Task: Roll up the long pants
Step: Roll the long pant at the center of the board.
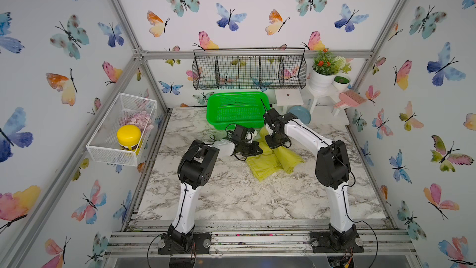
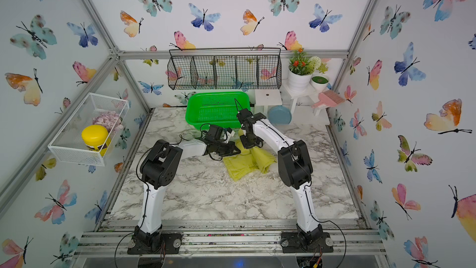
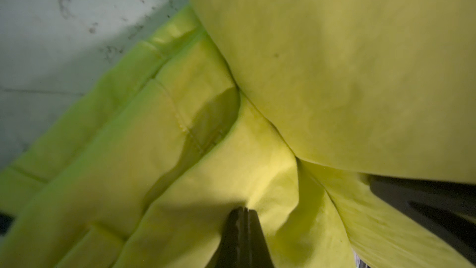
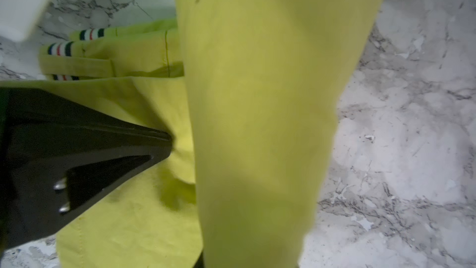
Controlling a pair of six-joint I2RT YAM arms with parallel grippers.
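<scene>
Position of thin chartreuse fabric long pants (image 1: pixel 273 162): bunched midway on white marble tabletop (image 1: pixel 231 197), just before bright green perforated plastic basket (image 1: pixel 238 109), long axis basket-to-near-edge. At the far end, left gripper (image 3: pixel 243 210) pressed together against a fold; right gripper (image 1: pixel 277 141) alongside, fingers hidden behind lifted cloth, apparently pinching it.

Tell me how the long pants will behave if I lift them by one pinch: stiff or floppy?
Probably floppy: the long pants lie in soft folds and crease around the shut left pincer. Likely light: the cloth looks thin. A single pinch would probably let the stacked layers sag and unfold.
</scene>
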